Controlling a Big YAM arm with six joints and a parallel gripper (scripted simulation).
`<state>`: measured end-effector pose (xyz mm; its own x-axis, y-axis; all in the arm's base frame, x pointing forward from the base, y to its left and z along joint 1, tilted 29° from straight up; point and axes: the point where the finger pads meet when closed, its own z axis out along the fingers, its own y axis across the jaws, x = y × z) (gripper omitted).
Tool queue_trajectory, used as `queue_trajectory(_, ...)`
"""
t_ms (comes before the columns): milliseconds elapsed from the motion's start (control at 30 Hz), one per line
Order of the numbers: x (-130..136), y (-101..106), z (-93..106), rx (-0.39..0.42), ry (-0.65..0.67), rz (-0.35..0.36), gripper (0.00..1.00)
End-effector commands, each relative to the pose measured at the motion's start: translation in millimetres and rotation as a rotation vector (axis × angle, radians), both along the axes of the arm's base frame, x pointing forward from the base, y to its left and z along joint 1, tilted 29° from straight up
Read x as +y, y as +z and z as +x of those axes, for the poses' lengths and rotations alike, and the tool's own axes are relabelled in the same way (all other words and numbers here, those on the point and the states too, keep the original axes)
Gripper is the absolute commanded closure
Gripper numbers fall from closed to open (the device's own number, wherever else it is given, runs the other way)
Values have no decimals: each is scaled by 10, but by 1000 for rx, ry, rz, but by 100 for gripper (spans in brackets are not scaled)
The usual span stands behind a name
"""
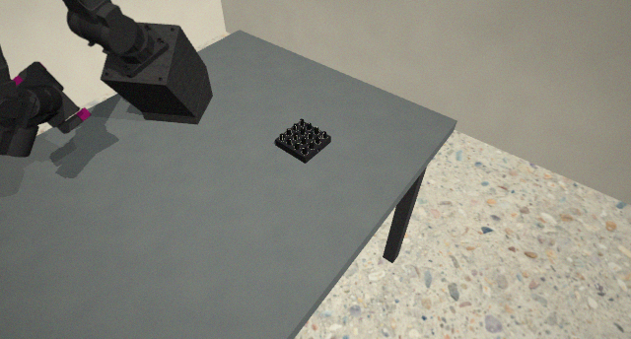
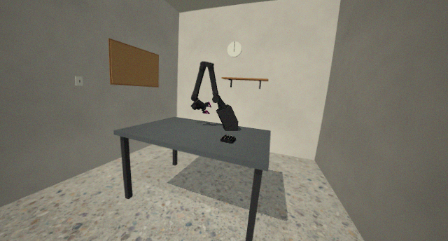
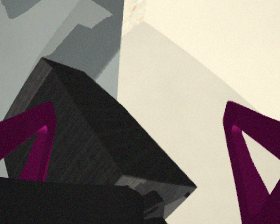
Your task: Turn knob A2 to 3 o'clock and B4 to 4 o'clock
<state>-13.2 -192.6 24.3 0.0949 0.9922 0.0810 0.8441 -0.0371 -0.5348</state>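
The knob box sits just above and left of center in the top view, on the grey table, its 16 knobs too small to read. Behind it, at the upper left, the arm's black base block stands tilted on the table. From it the arm rises, folds at a high elbow and drops to the gripper, which hangs above the table at far left, well apart from the box, its magenta fingers spread wide and grasping nothing.
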Motion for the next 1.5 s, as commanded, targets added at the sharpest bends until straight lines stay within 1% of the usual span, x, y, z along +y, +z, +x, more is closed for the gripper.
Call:
queue_trajectory(0, -6, 7, 0, -1, 0, -3, 0)
queue_trajectory(533, -6, 7, 0, -1, 0, -3, 0)
queue_trajectory(567, -55, 66, 9, -6, -8, -28, 0)
queue_trajectory(633, -88, 67, 39, -12, 2, -38, 0)
queue_trajectory(800, -234, 85, 189, -47, 50, -77, 0)
queue_trajectory(900, -388, 121, 376, -88, 102, -123, 0)
queue_trajectory(967, -513, 162, 550, -126, 148, -163, 0)
queue_trajectory(1033, -612, 180, 716, -156, 192, -187, 0)
queue_trajectory(1100, -612, 180, 716, -156, 192, -187, 0)
queue_trajectory(1133, -682, 183, 853, -179, 228, -201, 0)
queue_trajectory(1167, -776, 298, 1011, -220, 264, -254, 0)
queue_trajectory(1267, -884, 390, 1259, -269, 324, -299, 0)
queue_trajectory(1367, -969, 449, 1527, -316, 388, -329, 0)
queue_trajectory(1467, -1039, 607, 1772, -370, 444, -383, 0)
